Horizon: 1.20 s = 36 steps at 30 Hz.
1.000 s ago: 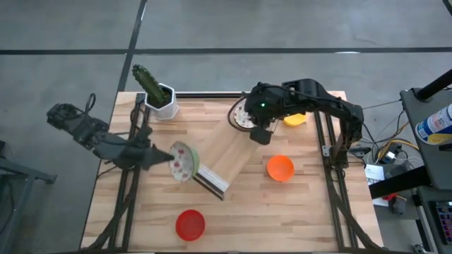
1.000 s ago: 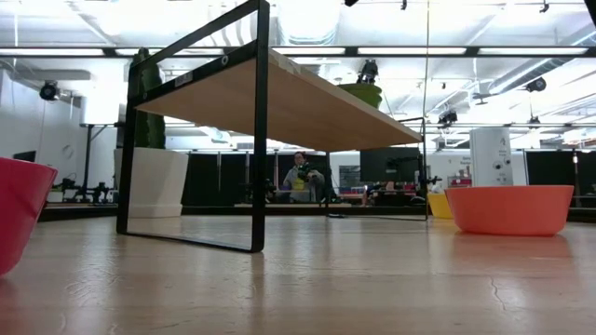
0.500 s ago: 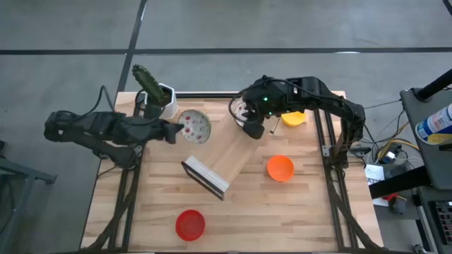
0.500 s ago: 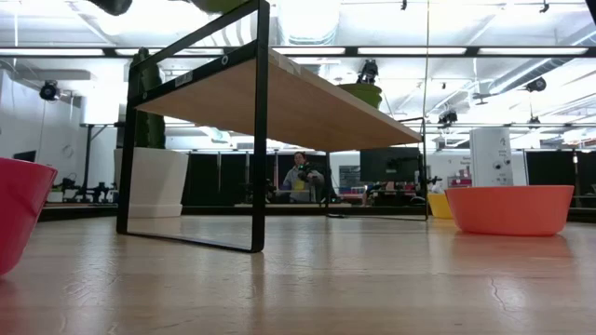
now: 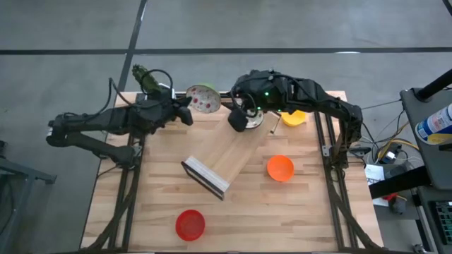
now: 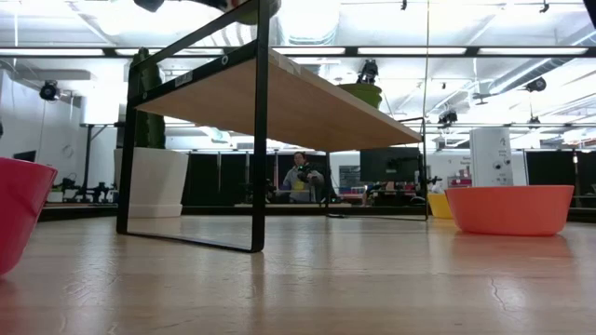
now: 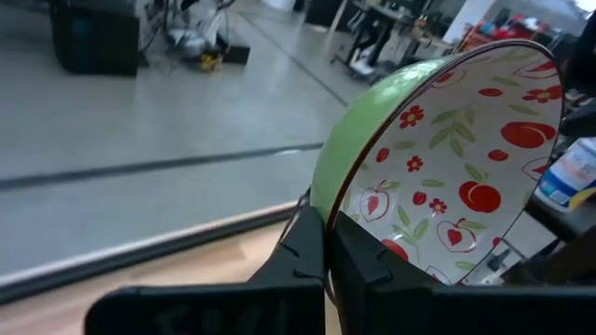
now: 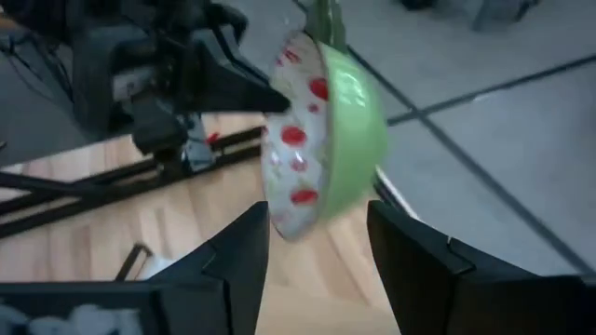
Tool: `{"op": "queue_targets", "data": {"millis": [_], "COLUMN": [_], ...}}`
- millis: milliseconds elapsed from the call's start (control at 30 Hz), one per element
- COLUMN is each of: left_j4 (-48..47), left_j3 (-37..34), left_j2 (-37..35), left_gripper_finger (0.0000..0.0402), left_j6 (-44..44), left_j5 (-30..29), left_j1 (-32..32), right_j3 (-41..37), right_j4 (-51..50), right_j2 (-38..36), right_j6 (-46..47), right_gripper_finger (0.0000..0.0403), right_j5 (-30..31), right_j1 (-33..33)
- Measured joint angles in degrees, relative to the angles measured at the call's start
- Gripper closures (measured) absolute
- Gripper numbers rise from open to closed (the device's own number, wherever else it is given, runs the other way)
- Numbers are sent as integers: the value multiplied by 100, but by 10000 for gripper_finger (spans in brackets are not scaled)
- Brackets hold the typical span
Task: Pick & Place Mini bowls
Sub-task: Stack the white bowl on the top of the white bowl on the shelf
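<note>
My left gripper (image 5: 183, 113) is shut on a mini bowl (image 5: 202, 99), green outside and white with red fruit patterns inside, held in the air over the table's far edge next to the cactus pot (image 5: 154, 90). The bowl also shows in the left wrist view (image 7: 447, 158) and the right wrist view (image 8: 321, 130). My right gripper (image 5: 237, 117) is open and empty just right of that bowl, its fingers (image 8: 237, 256) pointing toward it. The yellow bowl (image 5: 295, 119), orange bowl (image 5: 280, 168) and red bowl (image 5: 190, 224) rest on the table on their bases. Another green-sided bowl (image 6: 361, 93) sits on the wooden rack. My left gripper holds the bowl by its rim (image 7: 328, 228), one finger on the green outer wall and one on the patterned inner wall. The fingers come about level from the table's left. The bowl is lifted clear and tipped on its side, its opening facing up and toward the table's near side.
A wooden rack on a black frame (image 5: 215, 166) stands slanted in the table's middle. The cactus pot stands at the far left corner. A person sits in the room far behind the table (image 6: 300, 179). A cart with bottles (image 5: 431, 127) stands off the table's right side.
My left gripper has carried the patterned bowl from the table's left middle toward the far edge and to the right, lifting it higher and keeping it tipped. My right gripper has drawn toward the far edge and turned toward the bowl.
</note>
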Motion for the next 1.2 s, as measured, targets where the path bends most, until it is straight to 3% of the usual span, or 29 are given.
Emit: {"op": "queue_targets", "data": {"millis": [200,467,600,1200], "left_j4": [404,596,596,942], "left_j3": [154,280,372,414], "left_j2": [193,404,486,504], "left_gripper_finger": [401,401,401,401], "left_j6": [299,374,455,592], "left_j5": [17,-16,24,175], "left_j1": [140,275,281,281], "right_j3": [-2,-12,-55,-197], "right_j4": [154,393,410,507], "right_j2": [-1,29,31,31], "right_j6": [-284,-352,-345,-373], "right_gripper_finger": [244,262,272,323], "right_j5": [612,755,1305,1334], "right_j1": [10,25,24,-4]}}
